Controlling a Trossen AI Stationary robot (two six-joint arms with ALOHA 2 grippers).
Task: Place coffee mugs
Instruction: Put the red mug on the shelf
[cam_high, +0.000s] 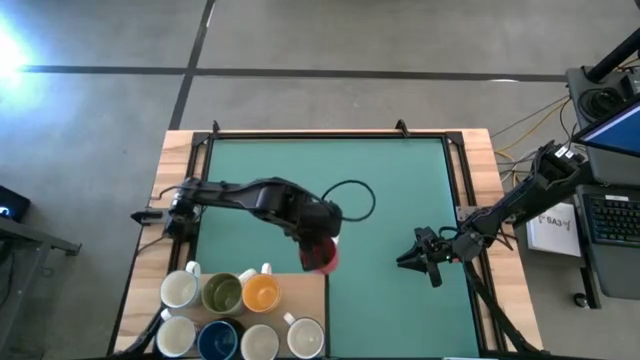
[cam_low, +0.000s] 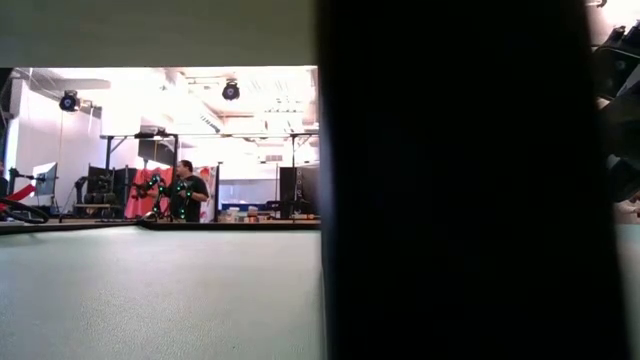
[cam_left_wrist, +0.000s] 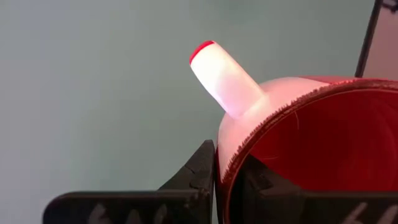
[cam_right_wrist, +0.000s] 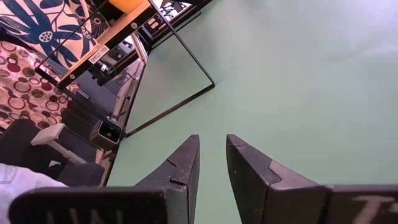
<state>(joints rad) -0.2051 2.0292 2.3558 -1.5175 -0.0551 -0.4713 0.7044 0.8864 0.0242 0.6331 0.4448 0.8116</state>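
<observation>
Grey concrete floor (cam_high: 100, 110), bright ceiling lights (cam_low: 231, 91)

The dark left gripper (cam_high: 322, 250) grips a small red ceramic mug (cam_high: 320, 257) just beyond the far right corner of a light wooden board (cam_high: 310, 295). On that board stand seven round mugs: white (cam_high: 180, 290), olive-green (cam_high: 221, 293), orange (cam_high: 261, 293), and a nearer row with a dark blue one (cam_high: 218, 340). The right gripper (cam_high: 416, 257) hovers over the green mat (cam_high: 330, 180), well apart.

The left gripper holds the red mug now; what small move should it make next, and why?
Probably carry the red mug a little toward the tray beside the orange mug: the left gripper clamps its rim, and that corner spot looks free.
</observation>
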